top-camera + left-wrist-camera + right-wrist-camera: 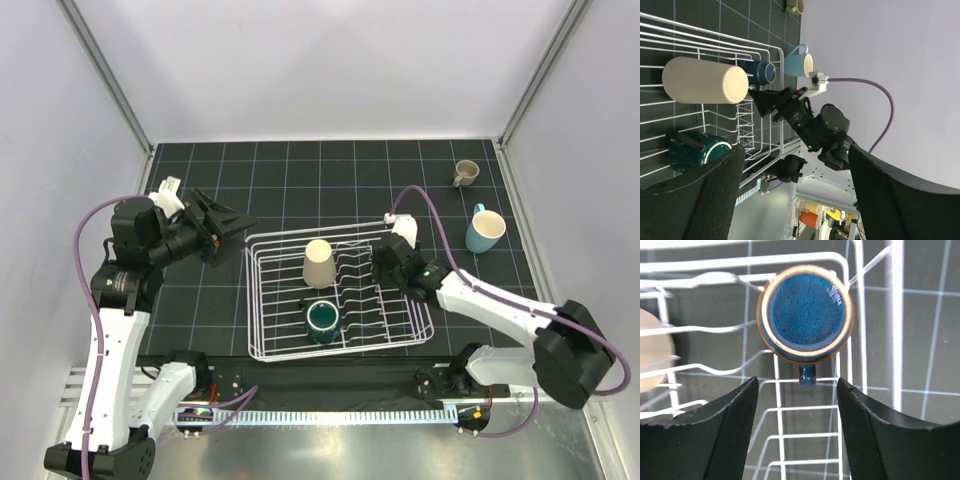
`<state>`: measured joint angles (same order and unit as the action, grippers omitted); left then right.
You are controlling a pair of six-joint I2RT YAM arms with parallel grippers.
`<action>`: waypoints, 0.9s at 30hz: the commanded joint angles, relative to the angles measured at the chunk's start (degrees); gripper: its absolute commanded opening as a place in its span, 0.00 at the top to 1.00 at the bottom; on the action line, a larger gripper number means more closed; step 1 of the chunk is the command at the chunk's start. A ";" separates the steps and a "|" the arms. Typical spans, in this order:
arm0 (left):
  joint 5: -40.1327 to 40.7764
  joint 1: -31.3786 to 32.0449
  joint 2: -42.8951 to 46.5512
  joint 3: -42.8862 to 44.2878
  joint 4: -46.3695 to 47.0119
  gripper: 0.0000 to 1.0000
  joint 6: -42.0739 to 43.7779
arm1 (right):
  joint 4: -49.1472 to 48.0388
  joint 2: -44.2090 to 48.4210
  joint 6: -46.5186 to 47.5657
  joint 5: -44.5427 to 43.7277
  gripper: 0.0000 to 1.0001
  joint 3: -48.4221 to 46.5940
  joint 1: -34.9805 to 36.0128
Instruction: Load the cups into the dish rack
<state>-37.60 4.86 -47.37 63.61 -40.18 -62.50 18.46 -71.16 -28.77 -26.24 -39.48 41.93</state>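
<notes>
Left gripper (232, 228): fingers spread wide, holding and touching nothing; it hangs over the mat just left of the rack's far left corner.
Dish rack (249, 300): white wire, rectangular, at the middle of the mat between the two arms; wavy dividers fill its right half.
Beige cup (317, 263): tapered, no handle, standing base up in the rack's far left part.
Teal mug (322, 318): dark green, base up, in the rack's near part, in front of the beige cup.
Right gripper (385, 264): fingers parted and gripping nothing; it points down over the rack's far right corner. In the wrist view the fingertips sit either side of the mug's handle, apart from it.
Dark blue mug (805, 312): tan foot ring, glossy blue base, upside down in the rack's far right corner, directly below the right gripper.
Small tan mug (465, 173): on the mat near the far right corner, well apart from the rack.
Light blue mug (485, 230): handled, opening up, on the mat right of the rack.
Mat (300, 180): black with a white grid, covering the table.
Walls (320, 60): plain pale panels on three sides.
</notes>
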 commanded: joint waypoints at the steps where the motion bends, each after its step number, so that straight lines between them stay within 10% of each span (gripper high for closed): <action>1: -1.86 0.06 0.09 -0.07 0.28 0.19 0.62 | 2.53 5.49 -0.49 -0.66 0.33 -5.59 0.34; 14: -0.46 0.06 -0.26 -0.07 -0.77 0.20 0.62 | 7.20 7.00 0.99 1.09 0.36 -17.19 -0.53; 22: 28.54 0.15 -7.02 6.44 -34.32 0.38 12.57 | 19.66 1.10 3.11 11.11 0.37 -30.02 -7.20; 27: 31.89 5.58 -5.89 -2.71 -28.56 0.43 8.62 | 25.13 3.56 6.54 14.19 0.36 -29.86 -11.60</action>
<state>-12.03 6.35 -54.26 64.34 -67.02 -53.54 36.88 -69.69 -25.32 -15.68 -67.70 32.36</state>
